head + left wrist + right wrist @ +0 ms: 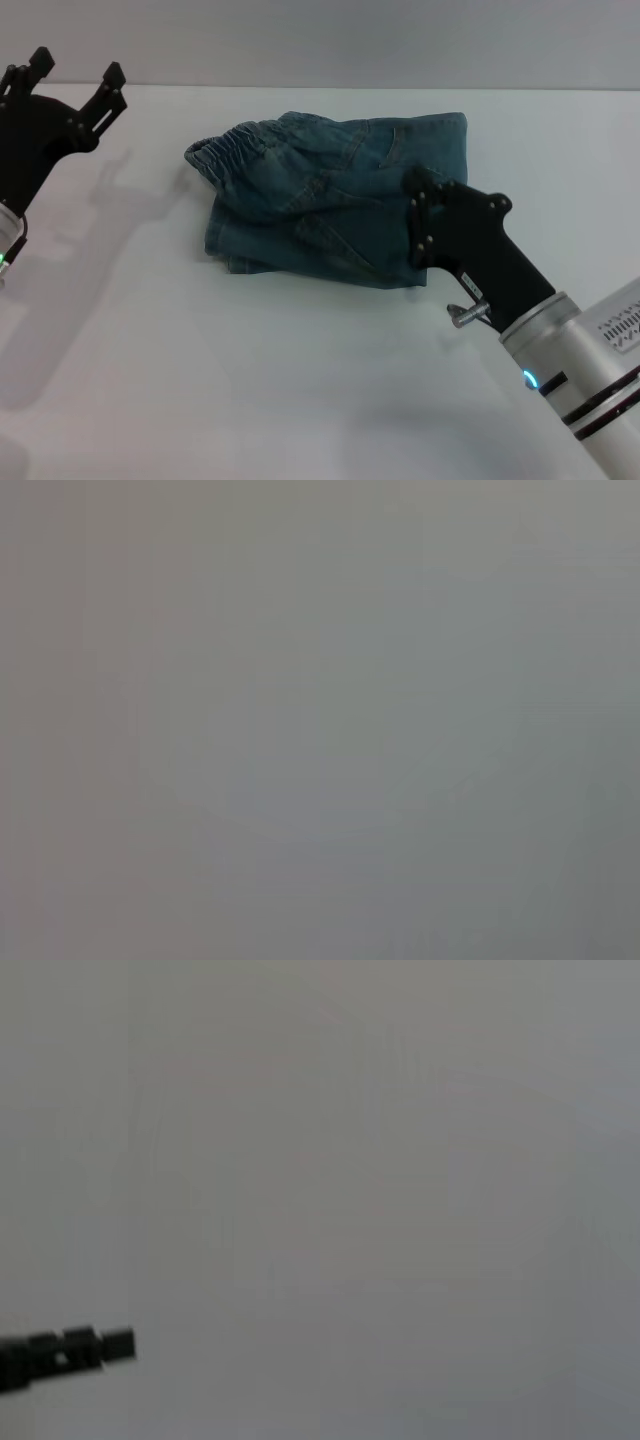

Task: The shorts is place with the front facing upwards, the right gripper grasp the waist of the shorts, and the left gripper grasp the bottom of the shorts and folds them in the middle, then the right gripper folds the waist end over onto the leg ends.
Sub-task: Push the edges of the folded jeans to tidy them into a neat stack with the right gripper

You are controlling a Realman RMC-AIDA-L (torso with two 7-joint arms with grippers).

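Note:
The blue-green denim shorts (pixel 320 200) lie folded into a compact stack on the white table (pixel 300 380) in the head view. Their gathered elastic waist (pixel 225 152) sits on top at the stack's left end. Layered denim edges (pixel 238 263) show at the near left corner; I cannot tell whether these are the leg ends. My right gripper (pixel 425 190) is over the right part of the stack, its black body covering the denim there. My left gripper (pixel 77 68) is raised at the far left, open and empty, well apart from the shorts.
The table's far edge (pixel 400 88) runs just behind the shorts. The left wrist view gives only plain grey. In the right wrist view a small black piece (pixel 70 1352) shows against grey, and I cannot tell what it is.

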